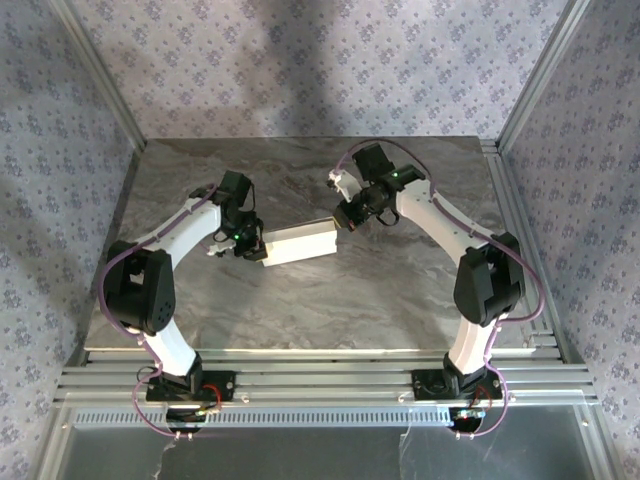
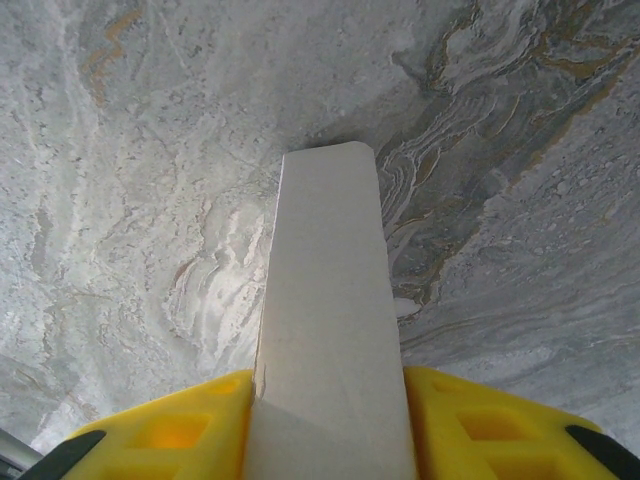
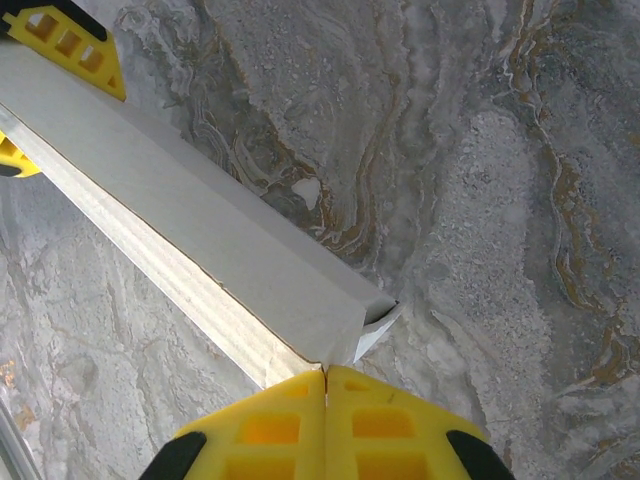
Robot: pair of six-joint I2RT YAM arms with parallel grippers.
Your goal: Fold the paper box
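The paper box is a long, narrow white cardboard box held up above the middle of the marbled table. My left gripper is shut on its left end. In the left wrist view the box runs away from me between the yellow fingers. My right gripper is at the box's right end. In the right wrist view its fingers are pressed together, pinching the thin edge at the corner of the box. A small end flap sticks out beside that corner. The left gripper's yellow fingers show at the far end.
Metal frame posts and patterned walls enclose the table on three sides. Aluminium rails run along the near edge by the arm bases. Bare table surface lies in front of and behind the box.
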